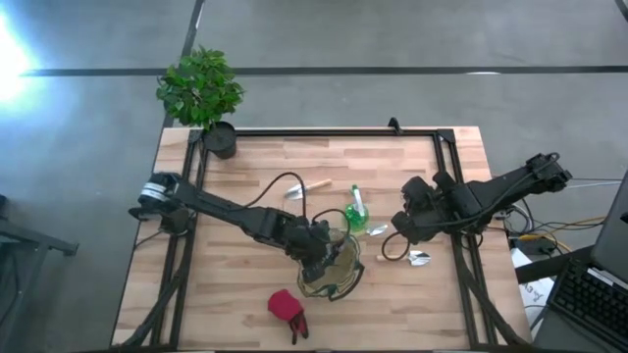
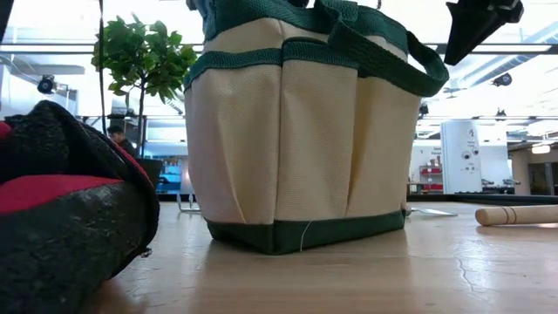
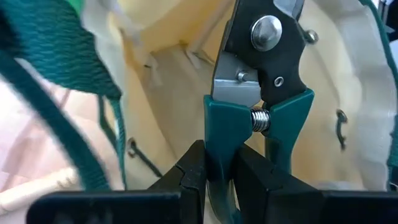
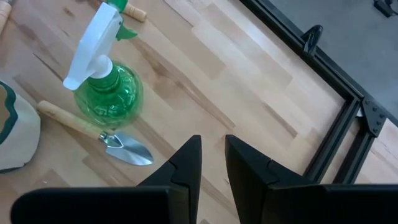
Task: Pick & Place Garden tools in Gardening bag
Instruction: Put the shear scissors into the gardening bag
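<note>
- Near the table's front centre stands the gardening bag [image 1: 334,270], upright, mouth open.
- Left gripper [image 3: 217,171] is clamped on one teal handle of the pruning shears [image 3: 261,81], blades pointing into the bag; lower them clear of the strap before letting go.
- Right gripper [image 4: 211,155] hovers empty, fingers narrowly apart, near the spray bottle [image 4: 106,87] and a trowel [image 4: 99,134].

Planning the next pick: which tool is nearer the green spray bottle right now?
Right. The right tool hovers empty just beside the green spray bottle. The left tool is over the gardening bag, holding the pruning shears inside it.
</note>
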Controlling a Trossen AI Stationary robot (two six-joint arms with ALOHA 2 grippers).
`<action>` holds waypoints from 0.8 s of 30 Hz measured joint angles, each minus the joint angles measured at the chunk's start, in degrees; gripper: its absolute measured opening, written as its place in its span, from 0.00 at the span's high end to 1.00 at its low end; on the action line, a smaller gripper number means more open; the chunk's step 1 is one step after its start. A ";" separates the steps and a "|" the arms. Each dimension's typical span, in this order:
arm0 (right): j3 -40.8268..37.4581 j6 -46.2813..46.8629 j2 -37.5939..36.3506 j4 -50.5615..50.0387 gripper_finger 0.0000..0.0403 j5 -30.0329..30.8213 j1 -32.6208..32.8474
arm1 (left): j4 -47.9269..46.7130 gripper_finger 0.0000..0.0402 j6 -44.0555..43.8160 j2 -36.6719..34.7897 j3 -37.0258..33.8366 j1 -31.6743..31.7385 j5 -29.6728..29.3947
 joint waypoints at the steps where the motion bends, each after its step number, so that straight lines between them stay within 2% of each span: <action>1: 0.00 -0.04 0.00 0.04 0.84 0.00 0.00 | 0.00 0.86 -0.06 0.10 0.00 0.00 0.56; 5: 0.00 -0.29 0.00 0.26 0.83 0.03 0.00 | -0.10 0.86 -0.13 0.71 0.00 -0.02 3.01; 14: 0.00 -0.42 0.00 0.57 0.81 0.18 -0.02 | -1.85 0.86 -0.82 3.27 0.00 0.52 3.93; 24: 0.00 -0.53 0.00 0.91 0.85 0.36 -0.02 | -2.05 0.86 -0.41 5.01 0.13 1.23 6.33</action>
